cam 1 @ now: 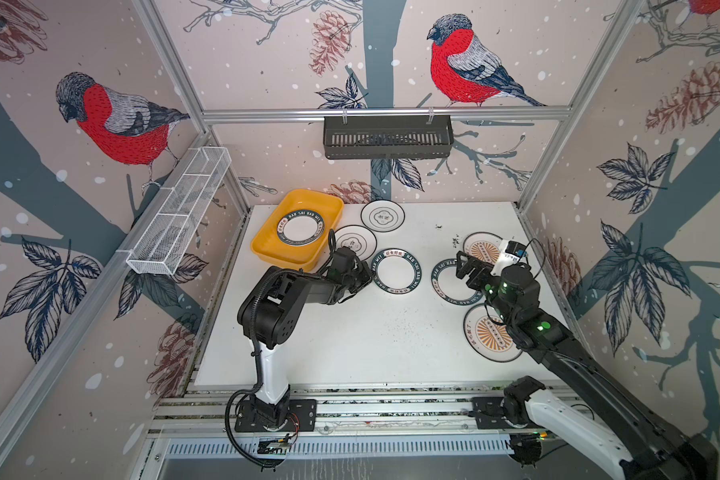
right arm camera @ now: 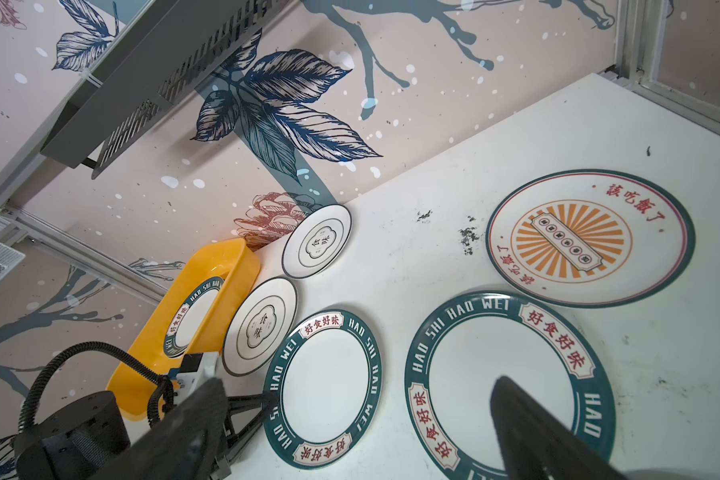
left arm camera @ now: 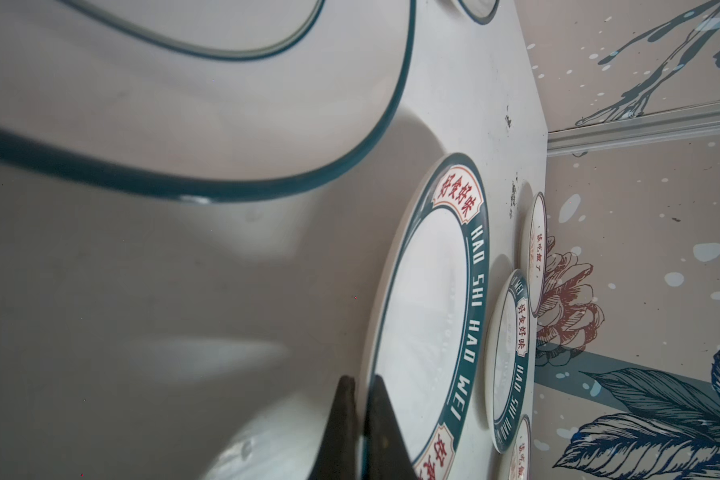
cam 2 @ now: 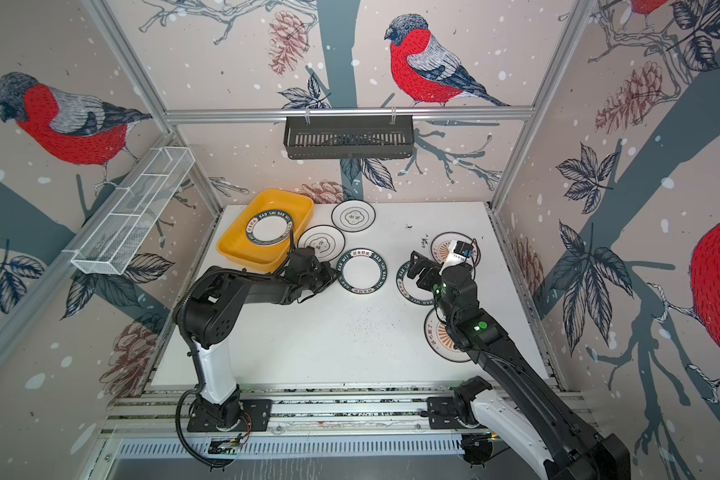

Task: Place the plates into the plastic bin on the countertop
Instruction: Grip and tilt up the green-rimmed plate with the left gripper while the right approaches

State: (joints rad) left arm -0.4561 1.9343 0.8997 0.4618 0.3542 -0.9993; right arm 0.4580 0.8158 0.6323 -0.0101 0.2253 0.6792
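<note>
On the white countertop (cam 1: 371, 340) lies a green-rimmed plate (cam 1: 396, 270) (left arm camera: 425, 311). My left gripper (cam 1: 368, 272) (left arm camera: 362, 380) is shut on its left rim, one finger above and one below. The yellow plastic bin (cam 1: 267, 245) at the back left holds another green-rimmed plate (cam 1: 301, 227). Two flower-emblem plates (cam 1: 382, 216) (cam 1: 355, 243) lie beside the bin. My right gripper (cam 1: 463, 270) (right arm camera: 358, 384) hangs open above a third green-rimmed plate (right arm camera: 508, 386). Two sunburst plates (cam 1: 481, 247) (cam 1: 491, 332) lie at the right, partly hidden by the right arm.
A black slatted basket (cam 1: 387, 137) hangs on the back wall's rail. A white wire-mesh basket (cam 1: 179, 212) hangs on the left wall. Aluminium rails (cam 1: 350, 409) run along the front edge. Dark specks (cam 1: 437, 226) mark the back right of the tabletop.
</note>
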